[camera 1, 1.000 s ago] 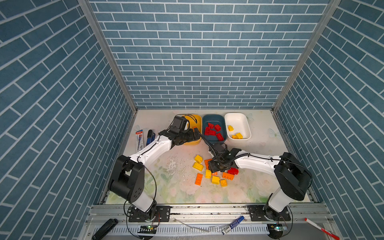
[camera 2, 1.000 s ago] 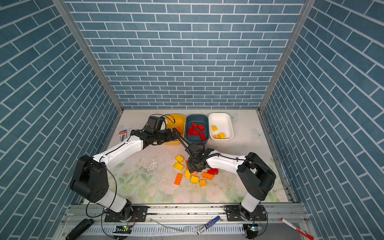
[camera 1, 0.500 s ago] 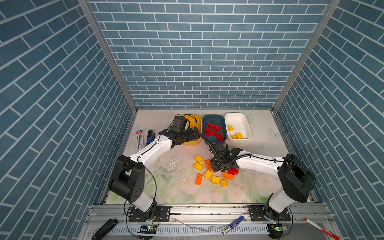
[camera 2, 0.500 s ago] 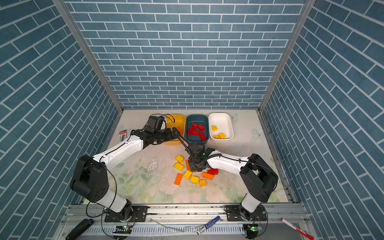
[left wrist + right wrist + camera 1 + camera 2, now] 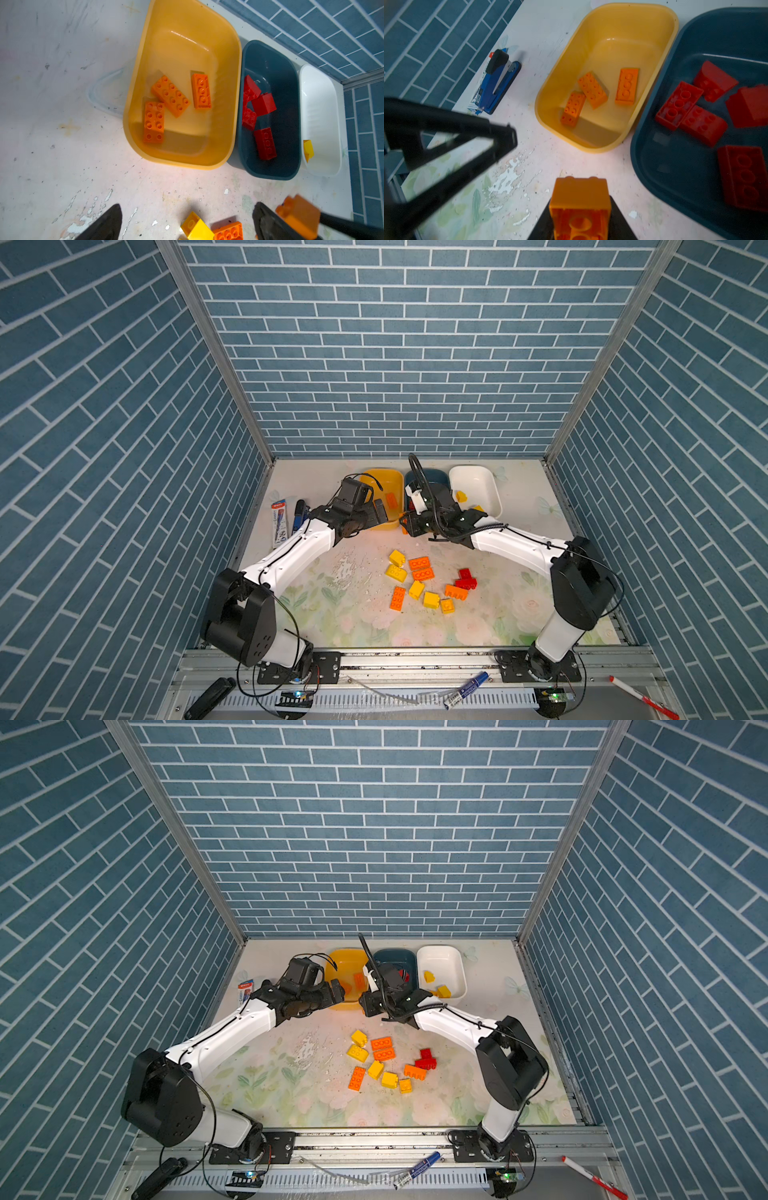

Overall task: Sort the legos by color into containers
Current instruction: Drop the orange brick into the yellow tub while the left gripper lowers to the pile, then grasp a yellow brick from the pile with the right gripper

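Blue brick-pattern walls enclose a pale floral tabletop (image 5: 332, 614), worn and flecked. Right end effector (image 5: 580, 220): jaws clamped on one orange brick (image 5: 580, 199). Its hollow underside faces the wrist camera and its studs face away. It is carried above the tabletop, just short of the near rim of the yellow tub (image 5: 623, 31). Left end effector (image 5: 187, 222): jaws wide apart, empty, close beside the right one in front of the same tub. Yellow tub holds three orange bricks (image 5: 170, 97). The teal tub (image 5: 685, 166), touching it, holds red bricks (image 5: 264, 104). The white tub (image 5: 320, 116) holds yellow pieces. Loose bricks (image 5: 419, 563) in orange, yellow and red lie clustered mid-tabletop, well apart from the tubs. A blue stapler (image 5: 496, 83) sits beside the yellow tub and is not part of the sort. Judgement: the brick looks light, rigid and glossy. It should not deform but could pivot or slip if pinched near a corner. It is best taken across two flat parallel side walls, avoiding studs and sloped faces.
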Robot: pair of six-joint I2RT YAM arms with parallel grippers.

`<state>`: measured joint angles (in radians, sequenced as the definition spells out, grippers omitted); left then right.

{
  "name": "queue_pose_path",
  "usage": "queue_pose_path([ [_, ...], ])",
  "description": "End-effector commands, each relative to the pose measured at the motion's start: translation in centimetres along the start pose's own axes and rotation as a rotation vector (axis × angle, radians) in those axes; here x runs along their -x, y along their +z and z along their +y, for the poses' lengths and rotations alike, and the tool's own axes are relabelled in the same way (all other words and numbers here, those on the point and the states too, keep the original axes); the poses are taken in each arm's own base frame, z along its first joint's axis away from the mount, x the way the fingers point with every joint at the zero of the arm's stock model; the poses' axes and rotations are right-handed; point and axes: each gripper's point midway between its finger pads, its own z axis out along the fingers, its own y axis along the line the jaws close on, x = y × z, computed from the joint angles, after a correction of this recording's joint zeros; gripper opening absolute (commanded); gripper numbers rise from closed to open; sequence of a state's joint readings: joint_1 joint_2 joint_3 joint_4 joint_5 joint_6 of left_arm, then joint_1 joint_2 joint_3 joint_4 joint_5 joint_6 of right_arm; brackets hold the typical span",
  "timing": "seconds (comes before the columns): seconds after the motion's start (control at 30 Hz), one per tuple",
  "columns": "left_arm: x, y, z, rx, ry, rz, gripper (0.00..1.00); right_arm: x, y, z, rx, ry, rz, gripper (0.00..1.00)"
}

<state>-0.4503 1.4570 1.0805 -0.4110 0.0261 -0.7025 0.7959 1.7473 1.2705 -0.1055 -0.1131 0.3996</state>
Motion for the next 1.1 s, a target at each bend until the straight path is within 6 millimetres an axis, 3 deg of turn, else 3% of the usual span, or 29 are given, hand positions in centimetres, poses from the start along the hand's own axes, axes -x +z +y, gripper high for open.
queue_pose_path([
  [0.0,-2.4,-0.1,2.2,0.066,-0.002,0.059,0.99,3.2,1.3,1.2,0.08,-0.047,-0.045,0.35],
  [0.27,-5.1,-0.2,4.5,0.119,-0.047,0.11,0.99,7.6,6.2,0.9,0.075,-0.112,-0.079,0.39],
  [0.43,-5.0,-0.6,5.1,0.147,-0.054,0.1,0.99,7.9,7.2,0.6,0.04,-0.146,-0.026,0.72],
  [0.57,-4.6,-0.5,5.5,0.156,-0.082,0.083,0.99,4.5,5.7,0.0,0.042,-0.198,0.027,0.78],
  [0.77,-4.2,-0.5,6.0,0.171,-0.115,0.052,0.99,-4.3,2.1,0.5,0.139,-0.301,0.195,0.78],
  [0.9,-4.0,-0.3,6.2,0.176,-0.125,0.047,0.99,-9.3,1.1,0.5,0.145,-0.353,0.32,0.77],
  [0.97,-4.0,-0.2,6.2,0.176,-0.128,0.049,0.99,-10.7,1.3,0.4,0.116,-0.379,0.358,0.76],
  [1.07,-4.0,0.0,6.0,0.172,-0.13,0.053,0.99,-11.3,2.1,0.1,0.05,-0.411,0.375,0.72],
])
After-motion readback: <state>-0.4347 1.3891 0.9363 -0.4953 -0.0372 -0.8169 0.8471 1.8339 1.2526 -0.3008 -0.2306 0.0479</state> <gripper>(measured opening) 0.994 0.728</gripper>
